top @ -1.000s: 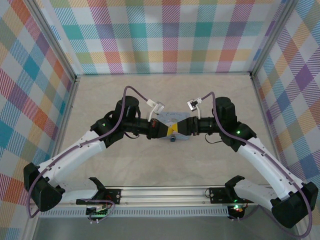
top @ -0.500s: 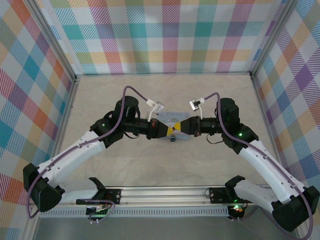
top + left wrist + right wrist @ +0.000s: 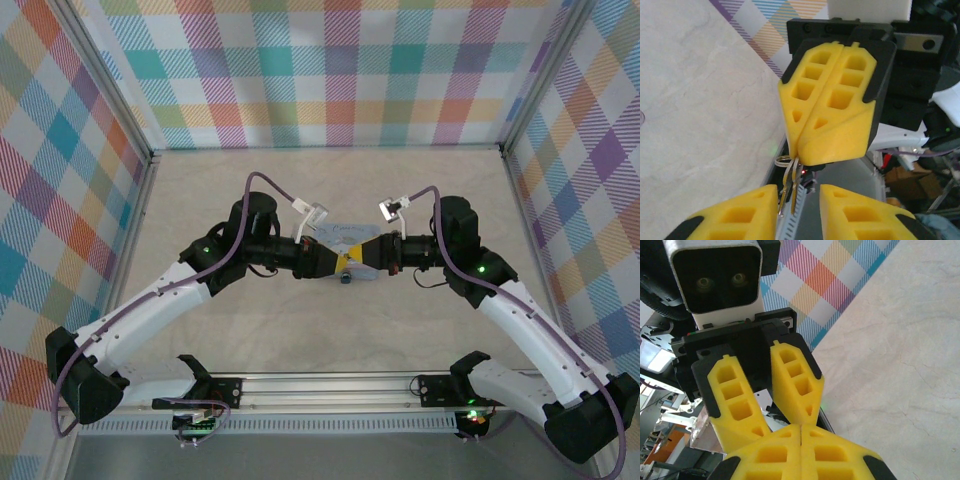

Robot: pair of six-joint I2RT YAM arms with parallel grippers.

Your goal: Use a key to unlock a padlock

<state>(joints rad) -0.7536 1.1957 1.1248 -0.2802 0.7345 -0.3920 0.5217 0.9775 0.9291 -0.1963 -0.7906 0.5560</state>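
Custody of the key (image 3: 788, 187) lies with the right gripper (image 3: 801, 159). Its yellow fingers are pressed flat together, and the key and its ring hang out from between their tips. The left gripper (image 3: 799, 196) faces it tip to tip, fingers spread. The key blade sits in the gap between them, and I cannot tell whether it touches either pad. The key's long axis runs along the line joining the two grippers, from the right fingertips into the left gap.

From overhead the two grippers meet over the middle of the table (image 3: 300, 190). The padlock (image 3: 345, 279) shows as a small dark piece on the table just on the near side of that meeting point, towards the arm bases. A pale tin (image 3: 349, 237) lies on the far side, partly under the wrists. The padlock is too small here to judge its long axis or which way its keyhole faces.

Assessment: the padlock lies below and nearward of the key, about equally close to both arms. The right arm carries the key and the left is free to steady the lock. The coming move depends on turning the blade from its present arm-to-arm line towards the padlock's keyway, which is not yet confirmed. The pinch is at the ring end, so the blade may swing.
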